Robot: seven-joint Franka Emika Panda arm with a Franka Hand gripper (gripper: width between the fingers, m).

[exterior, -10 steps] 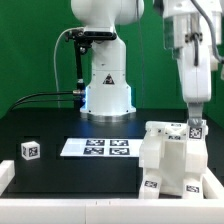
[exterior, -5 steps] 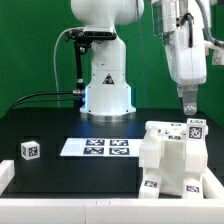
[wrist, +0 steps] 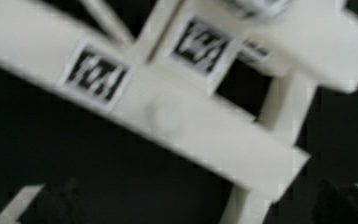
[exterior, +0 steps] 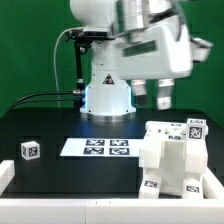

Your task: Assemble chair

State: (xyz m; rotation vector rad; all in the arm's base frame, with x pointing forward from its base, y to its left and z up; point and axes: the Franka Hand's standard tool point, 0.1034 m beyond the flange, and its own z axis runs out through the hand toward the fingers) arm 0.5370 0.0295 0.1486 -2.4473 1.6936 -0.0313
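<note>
One rigid, light-looking chair (exterior: 172,155) rests on the counter (exterior: 60,125), best gripped by a slim frame bar; jaws spread, empty.

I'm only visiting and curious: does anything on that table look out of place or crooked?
One small tagged white block sits alone at the exterior view's left, far from the blocky white chair assembly on the right. Nothing looks spilled or broken; the wrist view is too blurred to judge.

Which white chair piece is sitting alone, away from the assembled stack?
The small cube at the exterior view's left, one tag facing the camera. The other pieces are joined in the chair assembly at the right.
</note>
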